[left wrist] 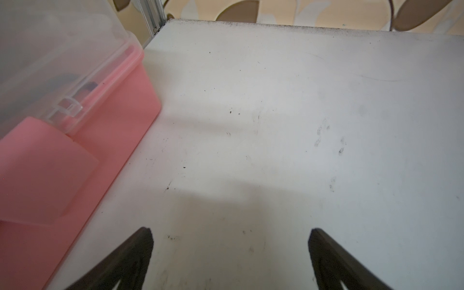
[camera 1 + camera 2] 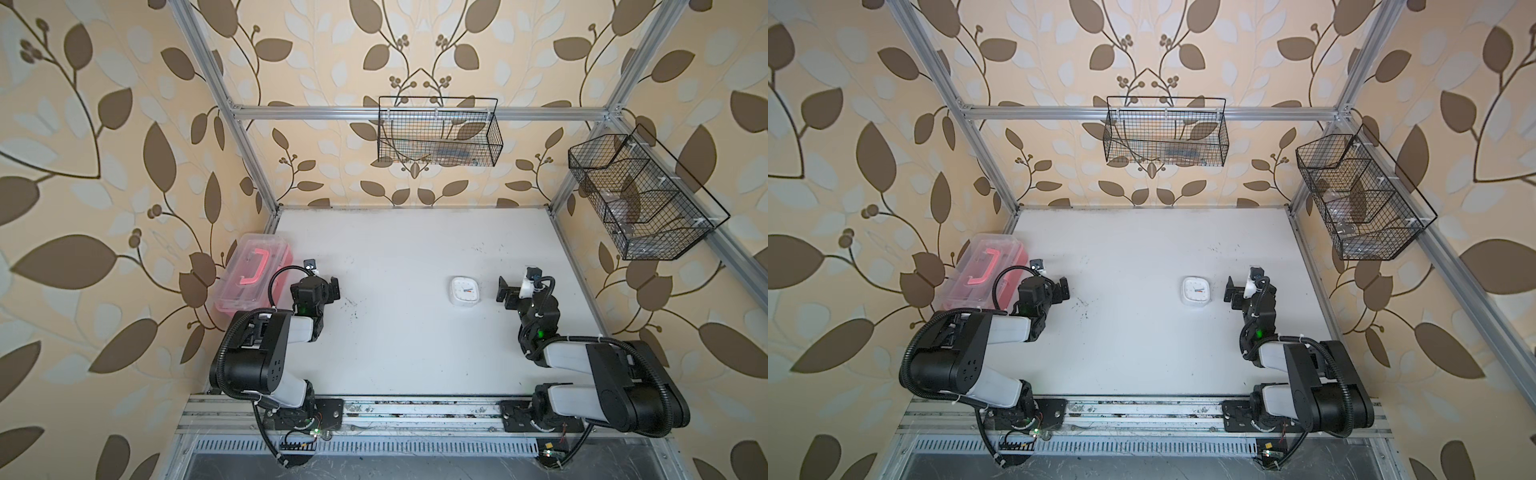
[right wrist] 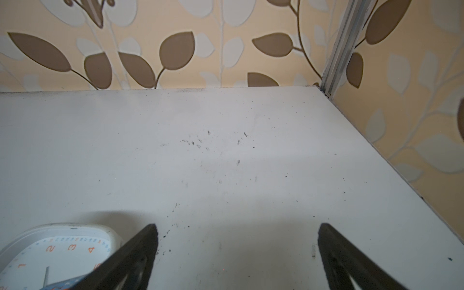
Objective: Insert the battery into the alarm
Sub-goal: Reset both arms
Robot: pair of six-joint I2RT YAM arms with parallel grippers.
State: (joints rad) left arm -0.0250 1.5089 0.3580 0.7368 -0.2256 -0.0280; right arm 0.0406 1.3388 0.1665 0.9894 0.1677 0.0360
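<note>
The clock (image 2: pixel 1196 292) is lying face up on the table (image 2: pixel 1133 257). The right gripper (image 2: pixel 1232 294) is hanging just beside it.

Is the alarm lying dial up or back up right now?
Dial up. The alarm lies flat on the table, its white dial and hands showing in both top views; the right wrist view shows its orange numerals.
</note>
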